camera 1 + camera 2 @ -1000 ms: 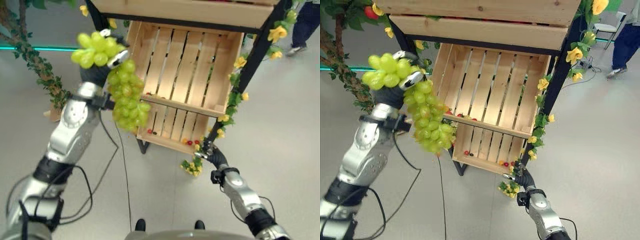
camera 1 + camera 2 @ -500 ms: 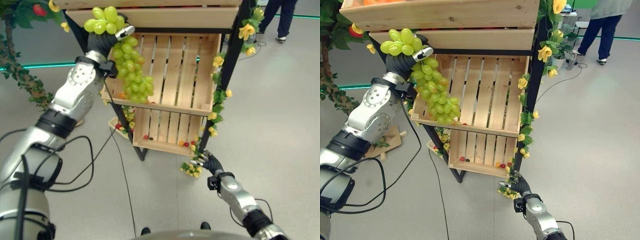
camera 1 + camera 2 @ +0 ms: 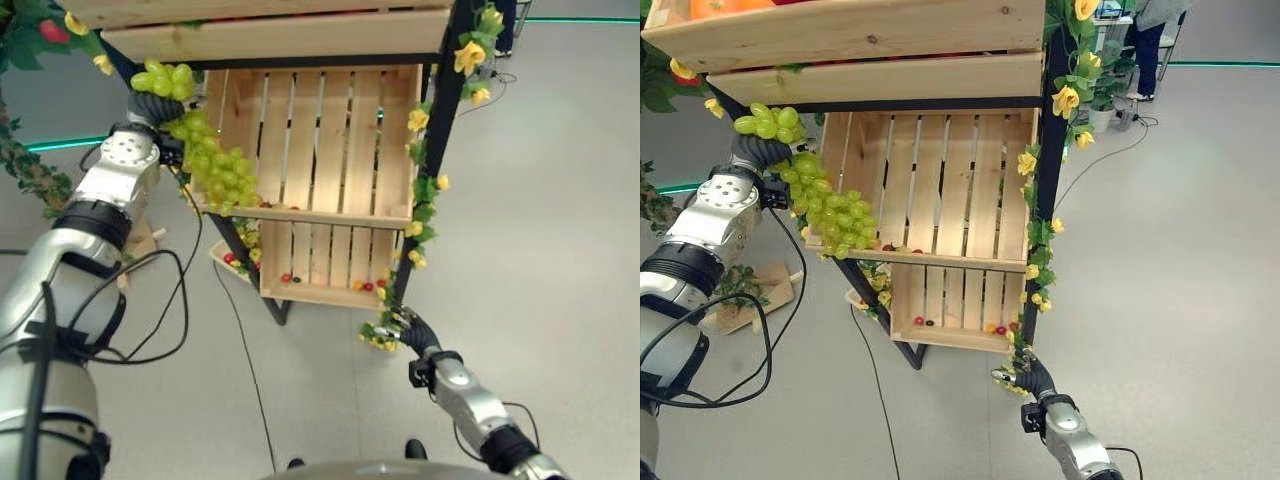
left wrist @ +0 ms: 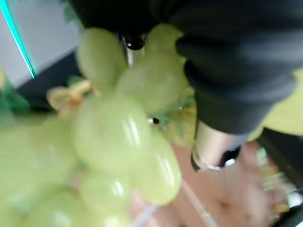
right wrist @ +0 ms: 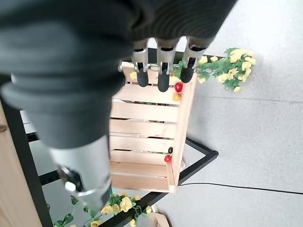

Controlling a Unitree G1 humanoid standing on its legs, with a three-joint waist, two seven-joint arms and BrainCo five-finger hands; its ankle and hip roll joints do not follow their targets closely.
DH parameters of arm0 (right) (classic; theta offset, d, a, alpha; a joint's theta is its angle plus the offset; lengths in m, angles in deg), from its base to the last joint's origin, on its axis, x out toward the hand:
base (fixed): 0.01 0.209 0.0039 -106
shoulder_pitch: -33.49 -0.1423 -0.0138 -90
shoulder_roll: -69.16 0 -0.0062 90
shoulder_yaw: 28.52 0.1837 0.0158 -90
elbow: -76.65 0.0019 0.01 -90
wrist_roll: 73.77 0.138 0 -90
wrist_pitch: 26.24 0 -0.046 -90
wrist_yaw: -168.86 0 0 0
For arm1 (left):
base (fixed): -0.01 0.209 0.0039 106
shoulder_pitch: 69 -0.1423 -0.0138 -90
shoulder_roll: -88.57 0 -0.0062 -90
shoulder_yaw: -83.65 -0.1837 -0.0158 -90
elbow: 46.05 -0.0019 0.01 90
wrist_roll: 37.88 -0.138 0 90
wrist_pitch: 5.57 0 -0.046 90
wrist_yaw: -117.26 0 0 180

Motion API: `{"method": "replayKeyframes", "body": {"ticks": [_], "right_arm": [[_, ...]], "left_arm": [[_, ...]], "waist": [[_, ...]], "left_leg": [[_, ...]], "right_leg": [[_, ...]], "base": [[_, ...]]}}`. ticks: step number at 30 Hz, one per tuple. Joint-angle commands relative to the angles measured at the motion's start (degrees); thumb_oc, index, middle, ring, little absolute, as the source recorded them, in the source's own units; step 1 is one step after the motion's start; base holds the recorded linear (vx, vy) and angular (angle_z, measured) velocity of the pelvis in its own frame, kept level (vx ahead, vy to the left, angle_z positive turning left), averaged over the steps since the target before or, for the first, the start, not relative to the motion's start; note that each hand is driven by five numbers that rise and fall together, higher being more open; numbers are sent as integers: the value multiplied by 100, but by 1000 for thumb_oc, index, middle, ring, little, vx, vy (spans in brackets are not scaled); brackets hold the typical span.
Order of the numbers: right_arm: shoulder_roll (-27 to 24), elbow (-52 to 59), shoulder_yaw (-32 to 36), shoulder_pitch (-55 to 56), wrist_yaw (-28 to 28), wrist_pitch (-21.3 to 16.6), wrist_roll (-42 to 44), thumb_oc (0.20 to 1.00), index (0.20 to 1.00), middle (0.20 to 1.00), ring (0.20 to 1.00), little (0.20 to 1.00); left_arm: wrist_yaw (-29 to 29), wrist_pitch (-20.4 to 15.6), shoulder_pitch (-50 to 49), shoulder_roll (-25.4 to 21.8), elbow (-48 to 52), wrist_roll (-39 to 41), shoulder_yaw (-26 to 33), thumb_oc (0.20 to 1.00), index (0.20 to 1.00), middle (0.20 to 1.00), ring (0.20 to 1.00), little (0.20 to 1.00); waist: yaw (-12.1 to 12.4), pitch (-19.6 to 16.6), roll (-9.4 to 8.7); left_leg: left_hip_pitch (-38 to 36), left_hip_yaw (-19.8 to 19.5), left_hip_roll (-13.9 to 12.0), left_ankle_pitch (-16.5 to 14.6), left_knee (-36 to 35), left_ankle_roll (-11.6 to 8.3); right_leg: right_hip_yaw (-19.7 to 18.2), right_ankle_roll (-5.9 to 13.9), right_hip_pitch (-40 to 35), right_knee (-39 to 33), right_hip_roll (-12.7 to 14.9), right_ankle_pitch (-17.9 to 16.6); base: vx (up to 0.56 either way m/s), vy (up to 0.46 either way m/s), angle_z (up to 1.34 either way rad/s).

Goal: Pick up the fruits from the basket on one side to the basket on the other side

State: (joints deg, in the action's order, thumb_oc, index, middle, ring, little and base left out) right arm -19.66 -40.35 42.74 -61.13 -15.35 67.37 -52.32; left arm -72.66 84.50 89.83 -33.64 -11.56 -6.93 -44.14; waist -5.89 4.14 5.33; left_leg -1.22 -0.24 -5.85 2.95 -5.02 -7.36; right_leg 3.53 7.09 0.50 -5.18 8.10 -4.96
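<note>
A: Which step is in hand?

B: The carry, I'd judge. The left hand is raised at the left edge of the wooden stand, its fingers curled round the top of one bunch of green grapes. A small clump sits above the hand and the long part hangs below it, in front of the left side of the middle crate. In the left wrist view the grapes press right up against the hand.

A: And the other hand?

B: The right hand is low, near the foot of the stand beside the yellow flowers on the floor. Its fingers hang straight and loose, with nothing in them.

A: What does the next move call for?

B: Probably bringing the bunch over a crate and lowering it until its weight rests on the slats before the fingers let go. The hanging end could snag on the crate's front board.

A: Counts?

B: One bunch of grapes in hand. Two slatted crates show under the top boards: the middle one, and a lower crate with a few small red and dark fruits along its front edge, too small to count surely. A person stands far off.
</note>
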Motion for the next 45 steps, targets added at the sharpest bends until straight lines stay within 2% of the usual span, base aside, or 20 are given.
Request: {"method": "replayKeyframes", "body": {"ticks": [1,7,13,17,18,19,20,21,22,23,24,25,27,32,42,43,44,45], "right_arm": [[-89,339,15,-251,10,-325,119,1000,1000,1000,1000,1000],[-109,460,-21,-136,26,-418,149,1000,1000,1000,1000,1000],[-116,530,-37,-33,22,-440,142,1000,1000,1000,1000,1000],[-117,508,-32,-17,-29,-485,152,1000,1000,1000,1000,1000],[-125,501,-36,2,-35,-507,155,1000,1000,1000,1000,1000],[-121,500,-34,0,-35,-508,155,1000,1000,1000,1000,1000],[-131,502,-28,15,-35,-521,151,1000,1000,1000,1000,1000],[-142,522,-20,29,-32,-543,150,1000,1000,1000,1000,1000],[-191,540,-5,33,-44,-614,137,1000,1000,1000,1000,1000],[-186,539,-2,28,-44,-614,137,1000,1000,1000,1000,1000],[-241,535,-2,22,-42,-676,129,1000,1000,1000,1000,1000],[-234,533,0,19,-42,-677,129,1000,1000,1000,1000,1000],[-284,468,20,24,-68,-752,148,1000,1000,1000,1000,1000],[-361,418,54,35,-48,-760,128,1000,1000,1000,1000,1000],[-418,422,181,173,-20,-684,-24,1000,1000,1000,1000,1000],[-385,437,234,216,-15,-647,-60,1000,1000,1000,1000,1000],[-402,441,224,222,-15,-645,-61,1000,1000,1000,1000,1000],[-350,460,298,271,5,-577,-95,1000,1000,1000,1000,1000]], "left_arm": [[-90,-126,1359,-295,-617,-736,-80,200,200,200,200,200],[-496,-20,1449,-117,-755,-1856,-222,200,200,200,200,200],[-660,6,1328,14,-605,-2086,-112,200,200,200,200,200],[-766,57,1450,113,-445,-2577,-322,200,200,200,200,200],[-811,90,1563,141,-426,-2868,-474,485,485,485,485,485],[-811,90,1570,143,-428,-2869,-480,558,558,558,558,558],[-839,124,1666,169,-368,-3108,-610,592,592,592,592,592],[-864,143,1752,171,-295,-3338,-721,1000,1000,1000,1000,1000],[-914,307,2134,113,3,-4468,-1370,1000,1000,1000,1000,1000],[-913,308,2144,112,3,-4468,-1377,1000,1000,1000,1000,1000],[-889,368,2344,76,233,-5274,-1829,1000,1000,1000,1000,1000],[-886,370,2350,78,233,-5279,-1835,1000,1000,1000,1000,1000],[-967,374,2342,17,650,-5939,-2021,1000,1000,1000,1000,1000],[-1013,400,2179,-60,985,-6394,-1982,1000,1000,1000,1000,1000],[-1157,367,1211,-564,1951,-6389,-979,1000,1000,1000,1000,1000],[-1210,306,916,-729,2224,-6059,-584,1000,1000,1000,1000,1000],[-1204,311,871,-744,2254,-6061,-542,1000,1000,1000,1000,1000],[-1210,132,373,-844,2511,-5421,27,1000,1000,1000,1000,1000]], "waist": [[0,135,-44],[-56,251,-69],[-85,371,-100],[-103,459,-122],[-119,495,-127],[-117,494,-131],[-131,512,-132],[-139,530,-131],[-159,572,-113],[-158,562,-118],[-162,564,-101],[-160,567,-107],[-149,563,-102],[-132,537,-125],[-30,396,-206],[15,382,-237],[7,377,-222],[53,370,-257]], "left_leg": [[-44,20,9,-847,519,1],[-2,53,-9,-799,434,16],[80,79,-34,-741,358,24],[199,91,-56,-681,323,26],[235,86,-51,-668,328,34],[238,86,-50,-668,329,35],[256,85,-46,-665,328,39],[279,88,-42,-663,333,41],[298,81,-37,-678,331,45],[320,79,-32,-663,331,48],[338,94,-17,-663,328,54],[336,94,-15,-664,328,54],[321,103,-15,-678,324,60],[274,107,-9,-705,331,63],[171,107,-45,-741,336,45],[163,96,-51,-732,329,42],[160,99,-52,-732,327,42],[156,87,-54,-731,330,38]], "right_leg": [[384,573,-337,798,534,1090],[368,580,-253,724,545,1038],[337,574,-132,665,550,980],[312,569,-8,610,537,929],[297,567,35,616,533,923],[296,567,38,618,534,924],[295,569,60,623,538,920],[293,573,81,629,545,918],[284,586,89,650,546,941],[284,586,108,643,549,924],[293,602,117,635,551,917],[293,602,115,636,552,919],[301,611,94,614,552,930],[317,606,17,578,555,961],[365,556,-139,533,514,1002],[370,546,-155,524,507,1005],[368,546,-156,524,506,1006],[374,532,-173,514,500,1012]], "base": [[0,0,0],[-8,3,-2],[-19,4,-1],[-32,-1,-3],[-25,1,-8],[-17,6,-7],[0,0,0],[0,0,0],[0,0,0],[0,0,0],[0,0,0],[0,0,0],[-2,9,-6],[-1,0,-4],[0,0,0],[0,0,0],[0,0,0],[0,0,0]]}}
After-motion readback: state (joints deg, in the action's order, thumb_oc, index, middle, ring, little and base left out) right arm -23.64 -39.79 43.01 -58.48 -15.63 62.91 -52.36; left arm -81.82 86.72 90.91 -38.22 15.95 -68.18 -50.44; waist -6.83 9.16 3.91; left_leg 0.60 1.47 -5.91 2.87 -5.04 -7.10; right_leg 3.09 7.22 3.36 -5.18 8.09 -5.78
